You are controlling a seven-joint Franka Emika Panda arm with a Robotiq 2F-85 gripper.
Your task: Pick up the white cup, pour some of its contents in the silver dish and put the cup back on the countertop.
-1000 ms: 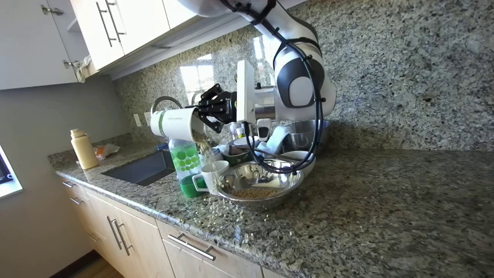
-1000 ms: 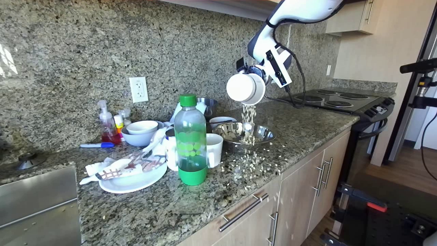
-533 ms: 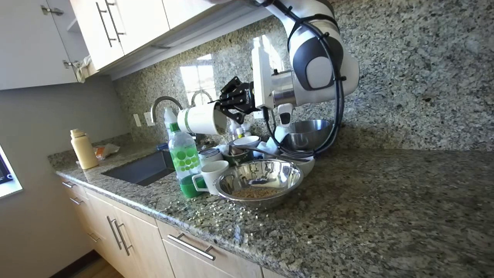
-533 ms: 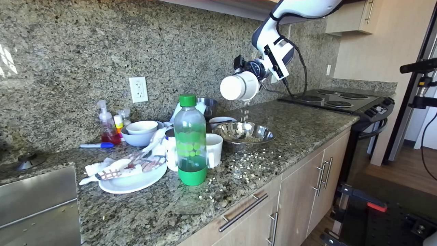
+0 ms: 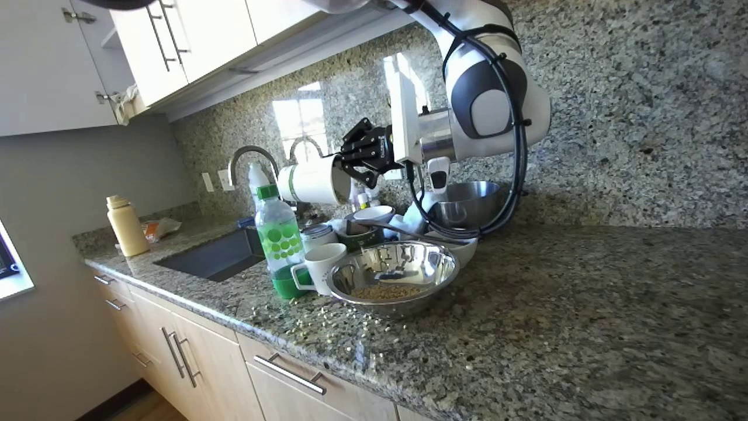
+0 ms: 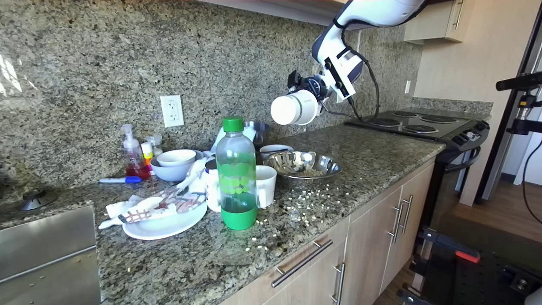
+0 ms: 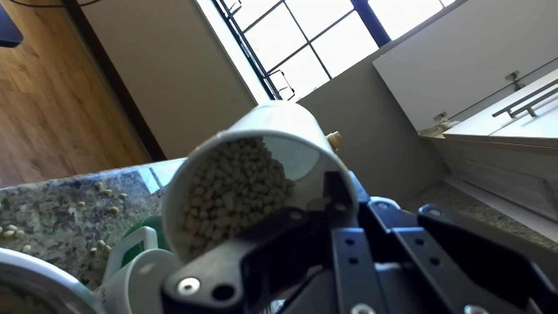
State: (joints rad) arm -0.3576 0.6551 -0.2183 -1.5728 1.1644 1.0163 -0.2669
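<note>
In an exterior view, the claw at the upper centre of the frame is clamped tight on the white cup at one side of its rim; the wrist view shows a dark fingertip inside the cup's mouth. The cup is in the air, tipped nearly onto its side, mouth to the right and base to the left, and in the wrist view pale grains are heaped in the lower left of that mouth. The silver dish stands on the speckled surface near the centre of the frame, lower than the cup and to its right, with grains in its bottom. In both exterior views loose grains lie scattered on the surface near the dish. Just left of the dish is a white mug, and beside that a green bottle, upright. In an exterior view, a white plate bearing a patterned cloth lies at the lower left, right of the sink.
</note>
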